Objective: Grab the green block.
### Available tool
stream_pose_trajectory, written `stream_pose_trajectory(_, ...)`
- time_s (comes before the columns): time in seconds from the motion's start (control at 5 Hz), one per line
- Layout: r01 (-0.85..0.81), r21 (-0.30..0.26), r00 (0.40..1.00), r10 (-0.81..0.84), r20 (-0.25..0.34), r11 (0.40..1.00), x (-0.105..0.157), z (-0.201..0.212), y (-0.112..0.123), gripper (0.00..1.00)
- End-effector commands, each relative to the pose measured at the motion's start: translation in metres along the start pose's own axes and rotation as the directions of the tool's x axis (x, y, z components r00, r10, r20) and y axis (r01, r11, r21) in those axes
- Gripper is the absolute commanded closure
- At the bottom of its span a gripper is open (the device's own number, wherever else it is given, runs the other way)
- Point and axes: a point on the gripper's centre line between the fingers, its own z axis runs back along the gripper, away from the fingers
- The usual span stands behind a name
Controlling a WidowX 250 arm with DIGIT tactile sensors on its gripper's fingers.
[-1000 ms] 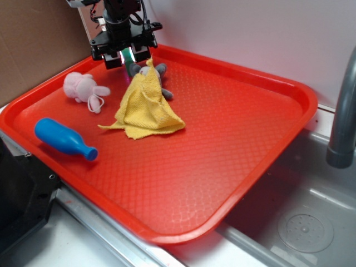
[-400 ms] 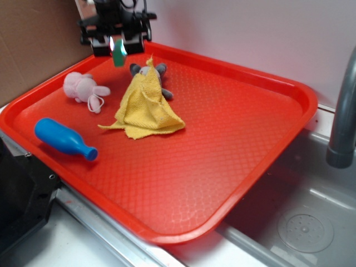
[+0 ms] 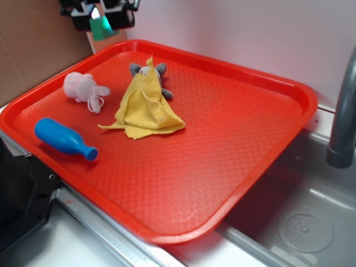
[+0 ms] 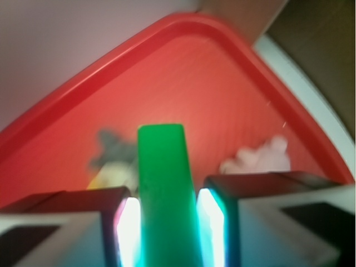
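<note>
My gripper (image 3: 99, 16) is at the top left of the exterior view, raised above the far left corner of the red tray (image 3: 267, 139). It is shut on the green block (image 3: 100, 28), which hangs between the fingers clear of the tray. In the wrist view the green block (image 4: 164, 183) stands upright between the two pads, and the gripper (image 4: 165, 228) presses it from both sides.
On the tray lie a pink plush (image 3: 82, 87), a blue bottle (image 3: 64, 138) on its side and a yellow cloth (image 3: 146, 107) draped over a grey plush (image 3: 146, 70). A cardboard wall (image 3: 30, 44) stands at the left, a sink (image 3: 300, 222) and faucet (image 3: 343, 111) at the right.
My gripper has risen and moved left and back, lifting the green block off the tray near the grey plush up to above the tray's far left corner.
</note>
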Motion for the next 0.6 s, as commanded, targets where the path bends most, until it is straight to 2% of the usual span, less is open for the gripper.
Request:
stream_pose_trajectory(0.0, 0.182, -0.1, 0.979, -0.19, -0.078, 0.978, -0.037, 0.068, -0.005, 1.0)
stream_pose_trajectory(0.2, 0.197, -0.102, 0.976, -0.205, -0.076, 0.975, -0.051, 0.076, 0.0, 1.0)
stream_pose_trajectory(0.4, 0.161, -0.071, 0.98, -0.168, -0.106, 0.984, -0.045, 0.07, 0.003, 1.0)
